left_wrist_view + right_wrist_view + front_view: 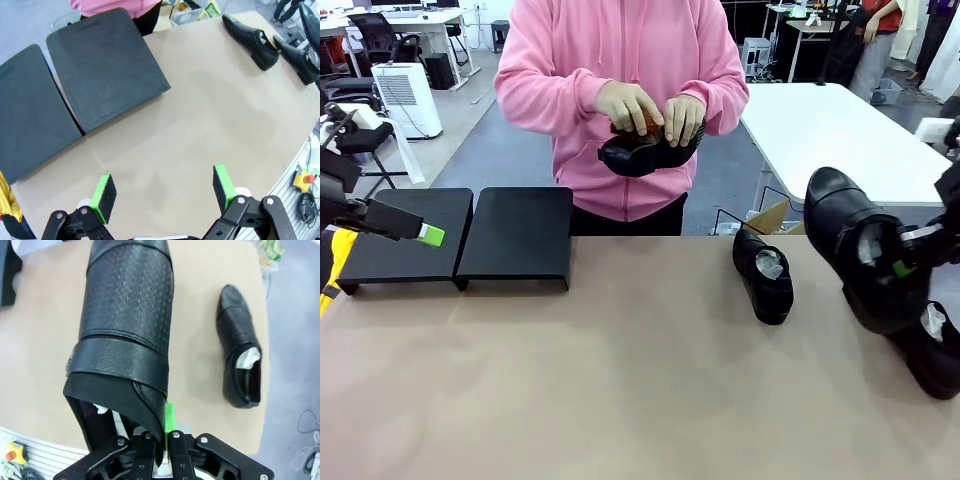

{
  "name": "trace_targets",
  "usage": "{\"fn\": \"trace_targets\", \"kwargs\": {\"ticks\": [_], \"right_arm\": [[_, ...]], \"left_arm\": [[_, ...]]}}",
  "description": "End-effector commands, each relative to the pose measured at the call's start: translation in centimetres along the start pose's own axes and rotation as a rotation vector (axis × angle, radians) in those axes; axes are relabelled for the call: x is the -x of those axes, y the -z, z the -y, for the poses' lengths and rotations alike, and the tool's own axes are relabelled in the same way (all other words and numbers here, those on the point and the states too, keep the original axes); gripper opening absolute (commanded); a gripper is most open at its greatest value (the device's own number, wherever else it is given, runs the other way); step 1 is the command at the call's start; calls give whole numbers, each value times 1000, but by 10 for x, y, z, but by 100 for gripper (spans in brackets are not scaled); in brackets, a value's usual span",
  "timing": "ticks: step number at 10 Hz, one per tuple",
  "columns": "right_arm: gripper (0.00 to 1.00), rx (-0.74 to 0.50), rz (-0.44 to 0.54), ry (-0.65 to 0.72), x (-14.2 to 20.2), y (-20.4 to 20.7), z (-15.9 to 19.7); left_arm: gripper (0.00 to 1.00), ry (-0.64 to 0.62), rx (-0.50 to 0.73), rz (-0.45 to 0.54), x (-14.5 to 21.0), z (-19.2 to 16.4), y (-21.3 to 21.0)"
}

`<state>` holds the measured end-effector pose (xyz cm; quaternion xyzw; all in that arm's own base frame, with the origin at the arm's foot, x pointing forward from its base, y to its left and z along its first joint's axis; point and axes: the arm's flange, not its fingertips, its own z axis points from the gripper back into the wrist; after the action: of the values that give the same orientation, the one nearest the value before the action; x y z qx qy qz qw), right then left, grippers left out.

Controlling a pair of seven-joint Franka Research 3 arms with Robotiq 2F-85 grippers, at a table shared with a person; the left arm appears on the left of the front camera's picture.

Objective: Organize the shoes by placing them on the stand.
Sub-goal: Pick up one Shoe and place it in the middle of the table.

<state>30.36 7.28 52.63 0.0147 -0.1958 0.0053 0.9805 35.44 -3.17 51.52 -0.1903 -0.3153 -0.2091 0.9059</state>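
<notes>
My right fingers (169,420) are clenched on the heel collar of a glossy black perforated leather dress shoe (127,325), lifted toe-up over the right end of the beige desk (620,380). My left fingers (432,235) hang released near the low matte-black two-panel stand (518,235), which is bare. I read this as the carry step: next I must traverse left and set the shoe sole-down on a panel.
</notes>
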Motion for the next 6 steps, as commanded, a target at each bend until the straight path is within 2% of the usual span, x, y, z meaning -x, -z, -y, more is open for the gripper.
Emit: {"fn": "trace_targets", "kwargs": {"ticks": [1,3,6], "right_arm": [[0,-4,0,74,16,-21,-66],[0,-77,-75,116,48,-14,-121],[0,-234,-144,70,84,28,-208]], "left_arm": [[100,12,10,1,0,-2,-2],[100,12,10,1,0,-2,-2],[100,12,10,1,0,-2,-2]]}}
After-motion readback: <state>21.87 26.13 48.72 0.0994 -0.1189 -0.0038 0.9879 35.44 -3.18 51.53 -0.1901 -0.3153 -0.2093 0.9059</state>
